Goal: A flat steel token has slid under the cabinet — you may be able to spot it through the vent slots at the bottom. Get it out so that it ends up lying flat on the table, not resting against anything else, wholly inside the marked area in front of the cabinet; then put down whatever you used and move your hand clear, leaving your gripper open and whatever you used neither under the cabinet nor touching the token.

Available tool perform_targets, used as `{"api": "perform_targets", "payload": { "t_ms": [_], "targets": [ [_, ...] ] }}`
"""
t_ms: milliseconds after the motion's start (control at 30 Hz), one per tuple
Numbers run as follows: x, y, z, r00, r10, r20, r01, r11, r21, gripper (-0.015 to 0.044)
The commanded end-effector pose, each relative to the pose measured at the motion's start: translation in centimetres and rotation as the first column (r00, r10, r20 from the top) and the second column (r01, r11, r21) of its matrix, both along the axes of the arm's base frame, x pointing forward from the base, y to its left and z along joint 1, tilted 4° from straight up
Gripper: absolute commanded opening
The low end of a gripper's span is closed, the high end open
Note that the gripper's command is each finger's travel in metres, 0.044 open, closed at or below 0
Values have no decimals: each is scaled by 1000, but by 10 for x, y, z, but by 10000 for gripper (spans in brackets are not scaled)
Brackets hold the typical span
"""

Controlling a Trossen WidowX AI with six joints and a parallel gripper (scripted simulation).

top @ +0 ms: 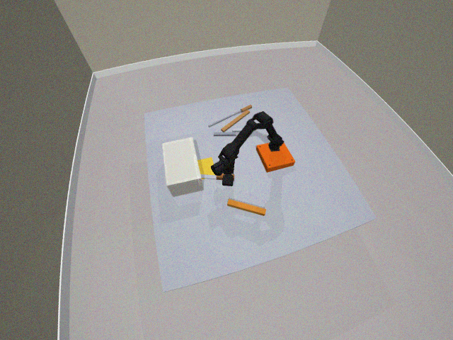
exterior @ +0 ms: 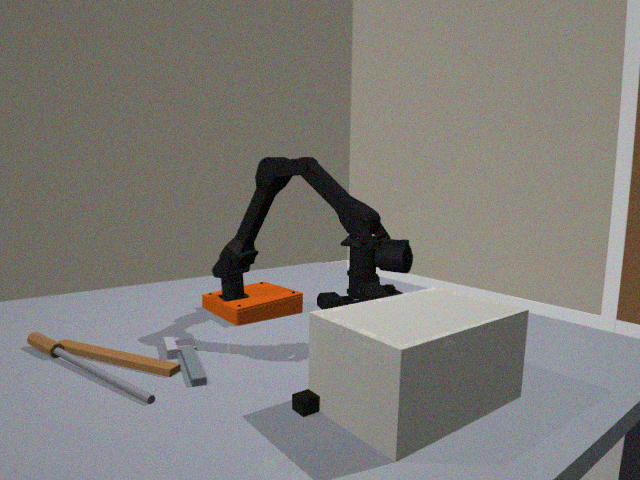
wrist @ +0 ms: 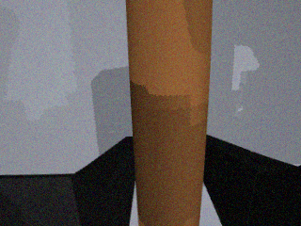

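The white cabinet (top: 179,161) (exterior: 356,379) stands on the table, with the yellow marked area (top: 205,166) against its front, partly hidden by the arm. My gripper (top: 225,177) (wrist: 165,143) is shut on the brown wooden handle (top: 219,177) (wrist: 169,61) of a thin-rod tool, low over the table. The tool's light rod (top: 209,177) runs from the handle to the cabinet's front, beside the marked area's near edge; whether its tip is under the cabinet is hidden. The token and the vent slots do not show in any view. In the exterior view the fingertips are behind the cabinet.
A wooden-handled grey rod (top: 224,118) (exterior: 103,374), a wooden bar (top: 235,121) (exterior: 121,357) and a grey piece (top: 224,134) (exterior: 192,365) lie to one side. An orange bar (top: 245,207) lies on the other side. A small black cube (exterior: 305,402) is beside the cabinet.
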State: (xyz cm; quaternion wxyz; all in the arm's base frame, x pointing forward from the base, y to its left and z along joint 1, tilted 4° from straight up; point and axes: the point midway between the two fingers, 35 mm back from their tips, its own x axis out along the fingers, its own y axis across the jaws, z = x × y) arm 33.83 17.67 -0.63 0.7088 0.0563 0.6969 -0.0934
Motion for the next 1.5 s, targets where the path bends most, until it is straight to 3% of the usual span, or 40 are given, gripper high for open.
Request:
{"api": "perform_targets", "payload": {
  "t_ms": [0,1467],
  "targets": [
    [7,-1,0,1000,-1,-1,1,1000,4,0],
    [49,-11,2,1000,-1,3,1,1000,3,0]
  ]
}}
